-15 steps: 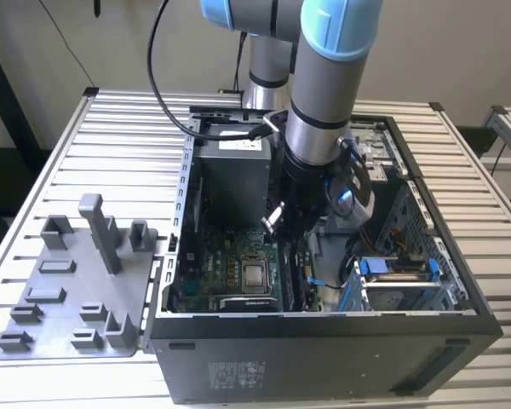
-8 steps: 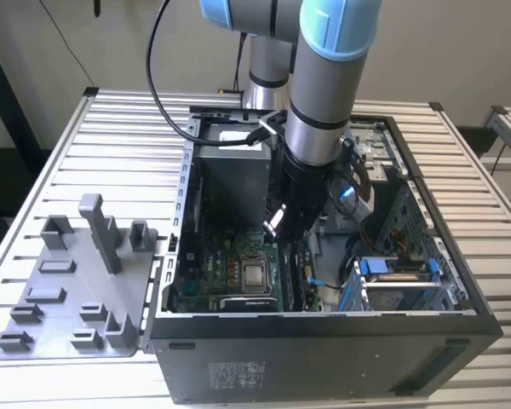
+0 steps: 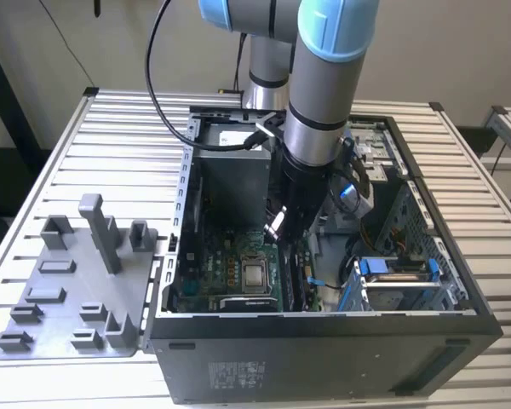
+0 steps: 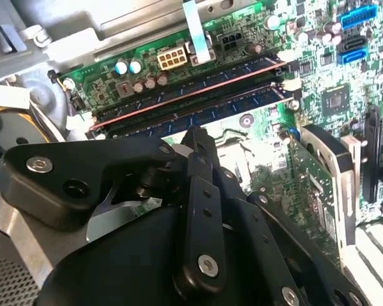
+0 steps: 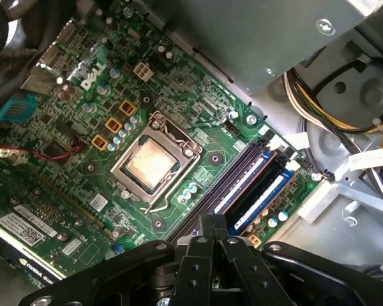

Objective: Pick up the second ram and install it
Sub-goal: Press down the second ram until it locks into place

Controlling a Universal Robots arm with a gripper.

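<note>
Hovering over memory slots inside the computer case [image 3: 324, 341].
Gripper [image 5: 212, 223] fingers together, apparently empty; second ram [image 4: 191, 86] seated in slot.

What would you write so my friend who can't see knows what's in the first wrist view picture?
A black gripper hangs over a green computer motherboard, close to the long memory slots. A square metal processor socket sits in the middle of the board, and bundled wires run beside a grey metal case wall.
</note>
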